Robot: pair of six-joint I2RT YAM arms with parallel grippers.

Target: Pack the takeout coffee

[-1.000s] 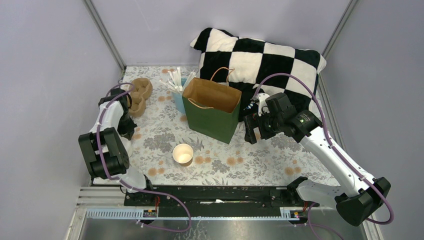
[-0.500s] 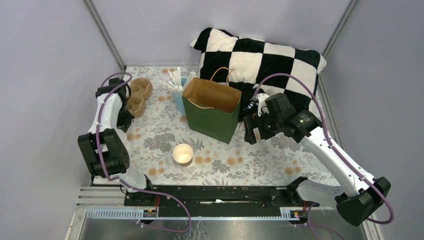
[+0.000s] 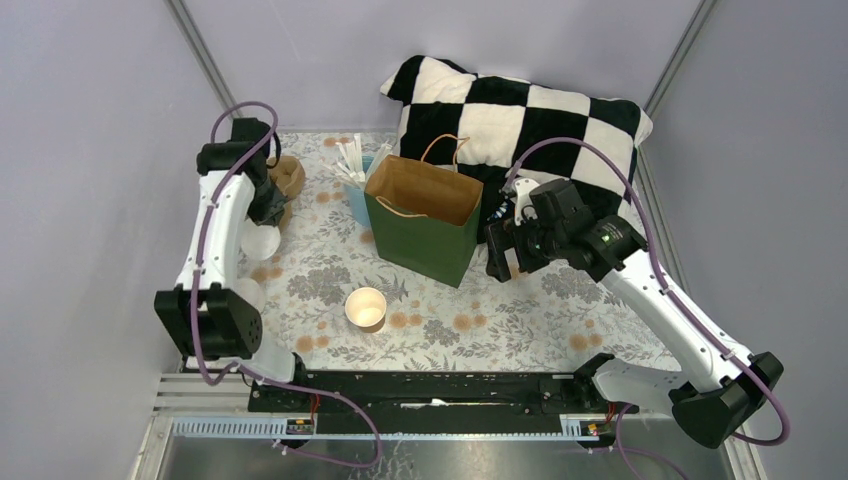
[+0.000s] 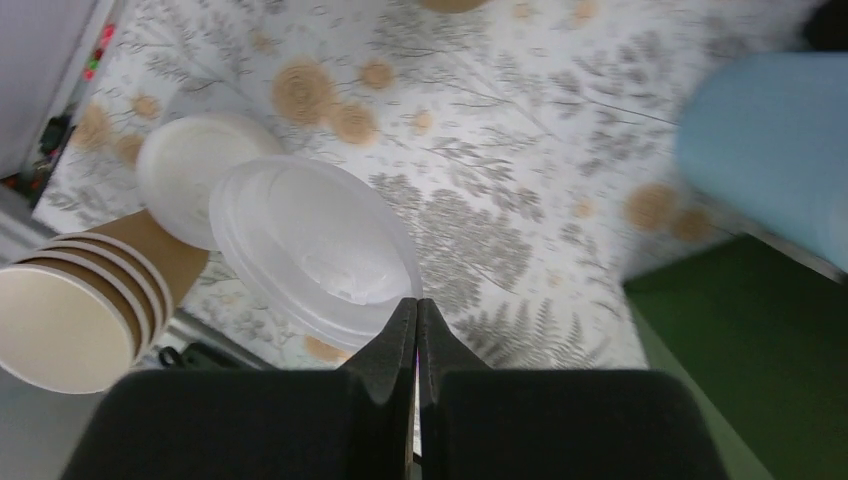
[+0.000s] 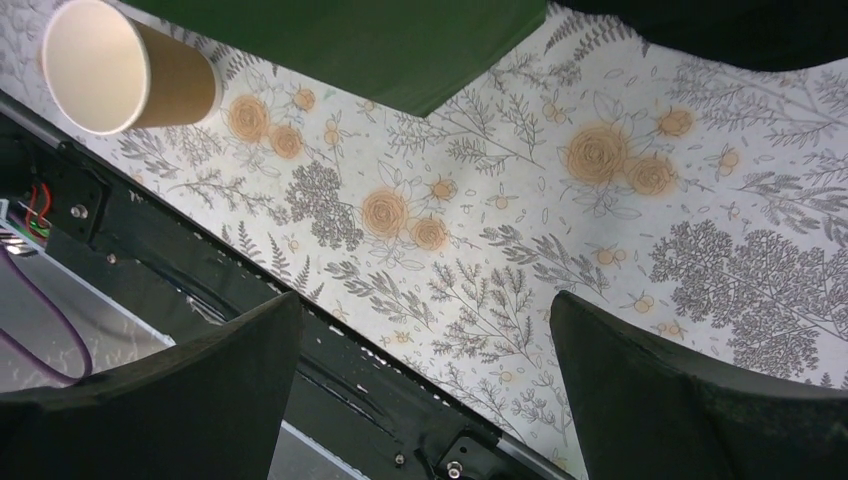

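A lone brown paper cup [image 3: 366, 308] stands open and lidless in front of the green bag [image 3: 425, 215]; it also shows in the right wrist view [image 5: 120, 70]. No capped cup is in view. My left gripper [image 3: 268, 215] is shut on the rim of a translucent off-white lid [image 4: 310, 250], held above the table's left side [image 3: 260, 243]. My right gripper [image 3: 503, 252] is open and empty, just right of the bag, its fingers [image 5: 200, 400] spread over the middle of the table.
A stack of lidless cups [image 4: 70, 310] lies under the left gripper, beside another white lid [image 4: 190, 175]. A pulp carrier [image 3: 287, 177] and a blue cup of stirrers [image 3: 355, 195] sit at the back left. A checkered pillow [image 3: 520, 120] leans behind the bag.
My left arm has risen and swung back along the left side, and a white lid now hangs from its gripper. My right gripper has barely shifted beside the bag.
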